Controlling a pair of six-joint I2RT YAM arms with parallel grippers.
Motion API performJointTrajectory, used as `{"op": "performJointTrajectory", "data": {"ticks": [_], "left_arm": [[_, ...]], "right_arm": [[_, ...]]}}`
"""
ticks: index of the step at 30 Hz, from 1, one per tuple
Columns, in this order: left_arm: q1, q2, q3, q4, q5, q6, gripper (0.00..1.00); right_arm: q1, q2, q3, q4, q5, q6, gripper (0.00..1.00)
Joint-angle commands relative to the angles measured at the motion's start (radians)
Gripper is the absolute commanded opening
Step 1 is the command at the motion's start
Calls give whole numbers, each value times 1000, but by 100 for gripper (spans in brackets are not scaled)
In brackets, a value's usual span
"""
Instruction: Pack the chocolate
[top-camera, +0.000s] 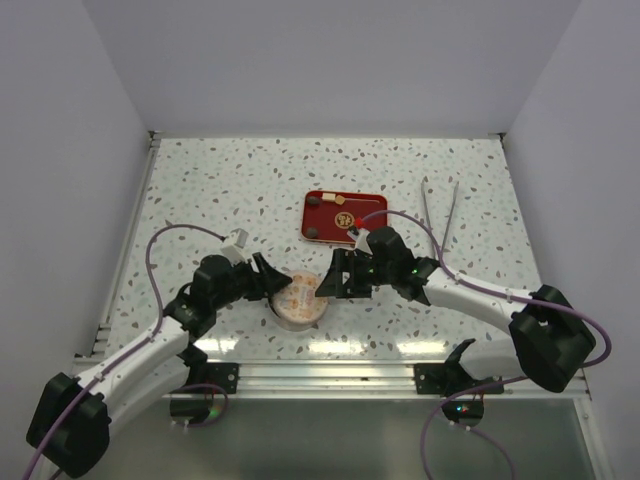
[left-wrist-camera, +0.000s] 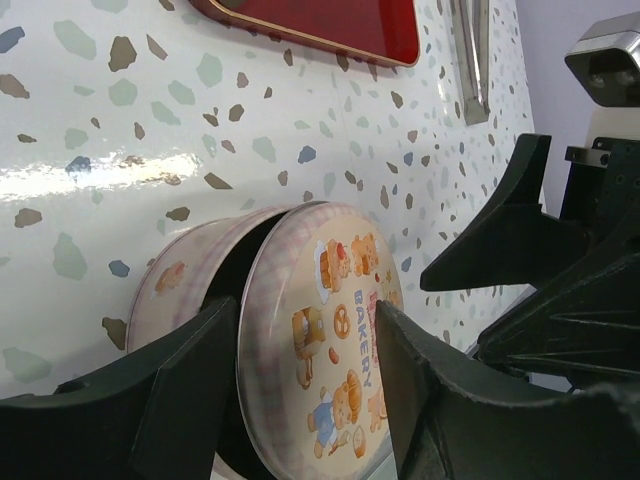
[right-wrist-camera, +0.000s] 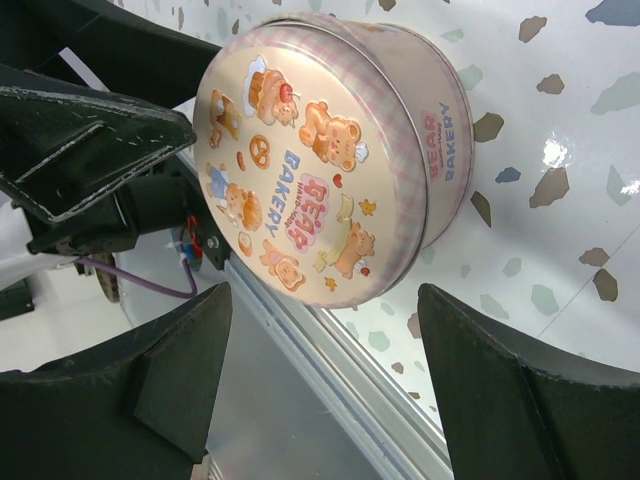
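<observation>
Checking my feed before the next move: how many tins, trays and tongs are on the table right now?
Round tin: 1
Red tray: 1
Metal tongs: 1
Total: 3

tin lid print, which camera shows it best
Right wrist: the tin lid faces it, whole bear bakery print readable. Left wrist sees it slanted, partly behind fingers; top external shows only a small pale disc.
</observation>
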Motion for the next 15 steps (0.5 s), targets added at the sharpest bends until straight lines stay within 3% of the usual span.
{"op": "performJointTrajectory", "data": {"ticks": [1, 15], "left_arm": [[3, -20, 24, 2, -12, 30, 62], [5, -63, 47, -116, -115, 48, 62]], "right_arm": [[5, -7, 21, 38, -10, -2, 78], [5, 1, 3, 49, 1, -4, 78]]}}
